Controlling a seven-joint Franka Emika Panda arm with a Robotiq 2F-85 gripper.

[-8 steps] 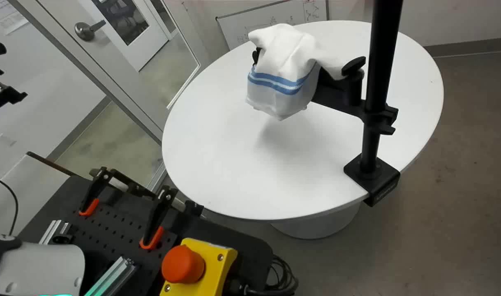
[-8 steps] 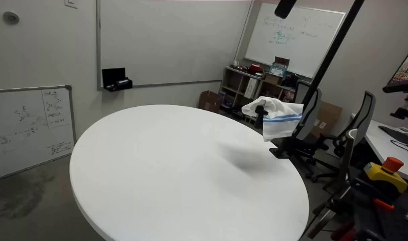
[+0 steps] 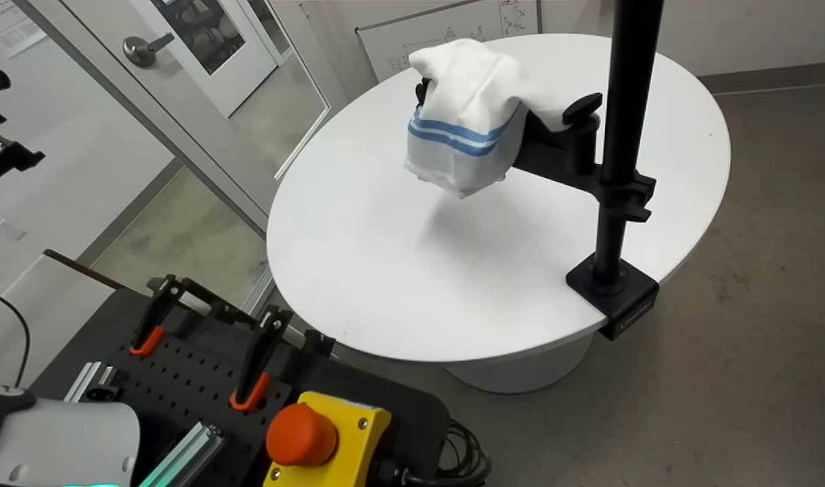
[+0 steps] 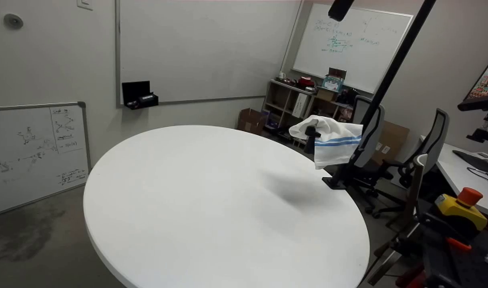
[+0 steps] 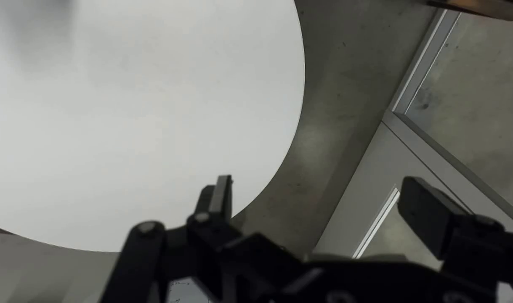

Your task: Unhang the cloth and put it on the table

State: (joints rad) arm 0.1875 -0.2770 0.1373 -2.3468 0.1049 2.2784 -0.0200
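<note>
One round white table [image 4: 187,216], the widest thing around me, is where the job should end; by my reckoning, no step of it is done. At its edge stands a black pole [image 3: 620,135], with a side arm [image 3: 553,159] reaching out above the table. Over that arm hangs the white, blue-striped cloth [image 3: 463,115], above the table and not touching it. In the wrist view my gripper [image 5: 317,187] has its jaws wide apart, no cloth between them. Left to do: grasp, lift free, lay down.
</note>
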